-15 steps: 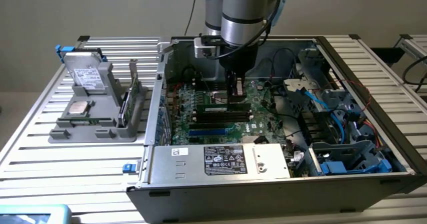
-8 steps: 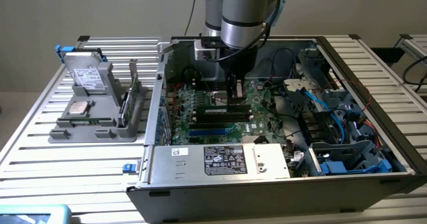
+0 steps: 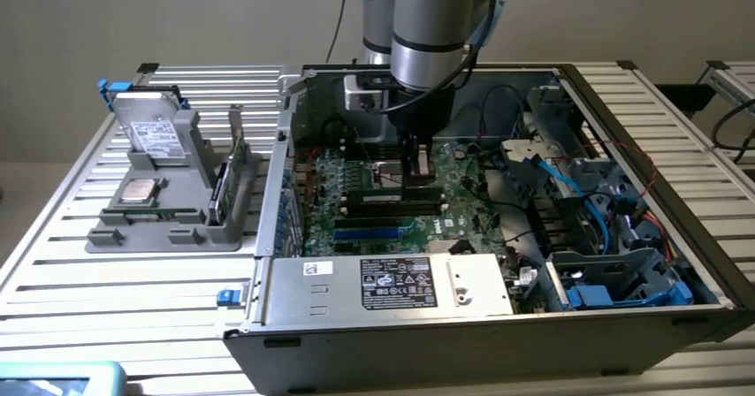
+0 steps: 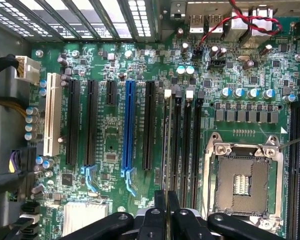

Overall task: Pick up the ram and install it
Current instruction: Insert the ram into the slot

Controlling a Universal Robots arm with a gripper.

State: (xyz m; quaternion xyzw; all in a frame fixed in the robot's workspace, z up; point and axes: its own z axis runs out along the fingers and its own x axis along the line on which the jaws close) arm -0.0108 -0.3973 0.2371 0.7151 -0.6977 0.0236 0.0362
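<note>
**Ram (image 4: 166,150) gripped on edge over the memory slots**

**Exterior view.** The arm (image 3: 430,34) reaches down into the open computer case (image 3: 472,343), which stands on the slatted table (image 3: 141,281). Its jaws hang low over the motherboard (image 3: 354,175), near the black slots in the middle. From here the stick can be made out under the jaws. At the exterior view's left, well apart from the case, a grey holder (image 3: 141,232) carries the drive (image 3: 154,135) and the processor chip (image 3: 140,190).

**Wrist view.** The jaws are closed on the ram, which shows as one thin line between the two fingertips (image 4: 159,212). It stands on edge with its top edge toward the camera. Its long axis runs parallel to the memory slots (image 4: 182,145) and lies along the slot farthest from the empty processor socket (image 4: 242,175). Whether its lower edge touches that slot cannot be told.

**What could go wrong.**
- A small sideways offset would probably land the stick on the slot wall instead of in the groove.
- A tilt along its length could seat one end first and jam it.
- If the notch faces the wrong way, or the end clips are closed, pressing down could bend the board.
- The grip is narrow, so the stick may slip in it.
</note>
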